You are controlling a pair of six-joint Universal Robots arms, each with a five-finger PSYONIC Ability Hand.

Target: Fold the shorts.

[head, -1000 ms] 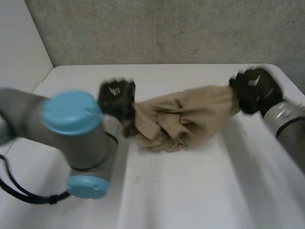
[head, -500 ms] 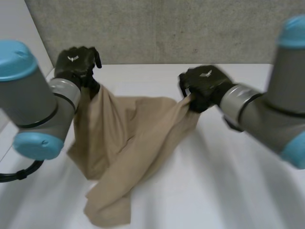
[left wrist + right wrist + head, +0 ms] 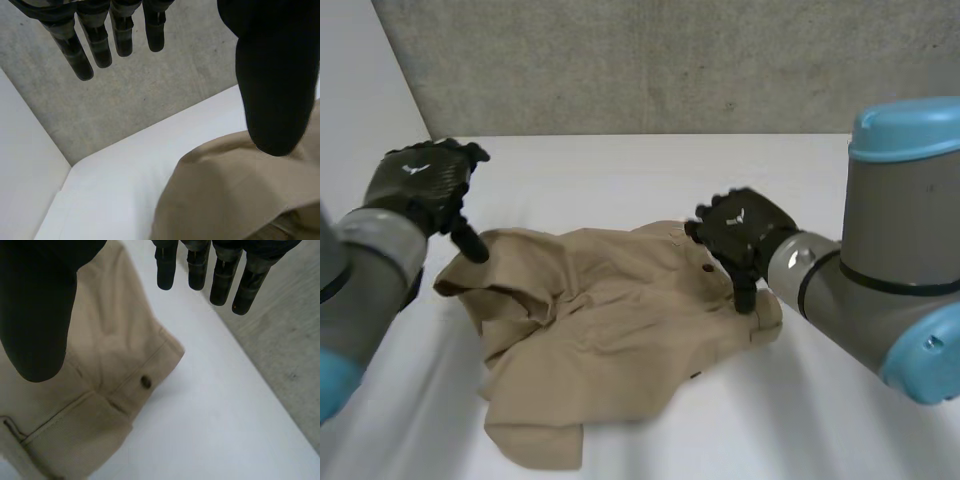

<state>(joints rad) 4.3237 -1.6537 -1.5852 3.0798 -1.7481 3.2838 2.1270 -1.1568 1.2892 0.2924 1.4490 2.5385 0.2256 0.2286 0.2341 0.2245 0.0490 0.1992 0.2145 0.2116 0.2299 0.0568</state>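
I can't tell if either thumb touches cloth. The shorts [image 3: 610,320] lie crumpled on the bench [image 3: 620,165]; left hand [image 3: 420,185] by one edge, right hand [image 3: 740,235] over the waistband, fingers [image 3: 121,40] of both released.

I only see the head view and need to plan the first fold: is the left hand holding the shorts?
Observer: No. In its wrist view the left hand has straight fingers held apart from the thumb, with no cloth between them. The tan shorts lie beneath.
Operator: And the right hand?
Observer: The right hand is straight-fingered too, nothing pinched, over the waistband corner.
Operator: Any landmark there?
Observer: A dark button on the waistband, beside the thumb.
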